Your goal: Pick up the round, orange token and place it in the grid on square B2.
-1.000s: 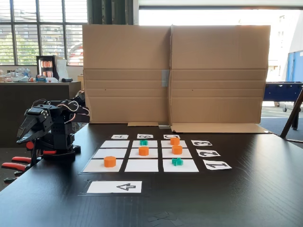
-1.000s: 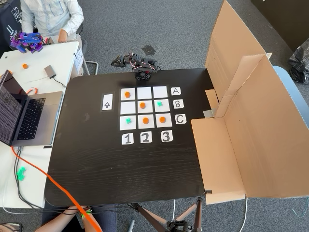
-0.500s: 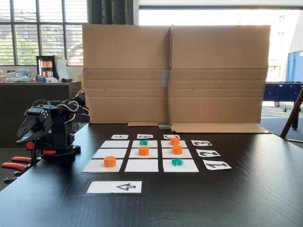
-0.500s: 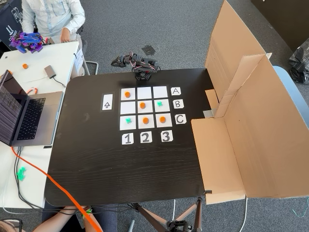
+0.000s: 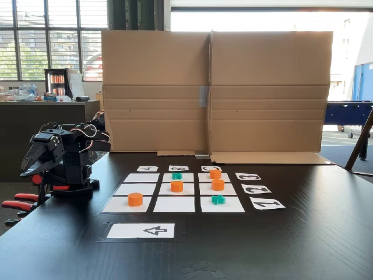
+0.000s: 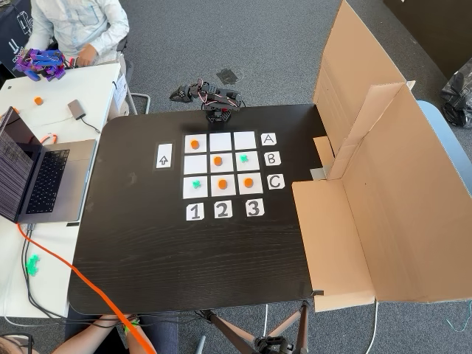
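The round, orange token [image 5: 176, 186] sits on square B2 [image 6: 218, 164], the middle white paper of the grid [image 6: 221, 140]. 3 more orange pucks and 2 green crosses sit on other squares. The folded black arm [image 5: 58, 157] rests at the table edge, and I cannot tell if its gripper [image 5: 28, 169] is apart or together.

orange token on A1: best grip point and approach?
Grip the curved side wall of the orange token, coming straight down from above. It's a short upright cylinder standing alone on its square of the grid, so the fingers can straddle it at any angle; its flat top offers no hold.
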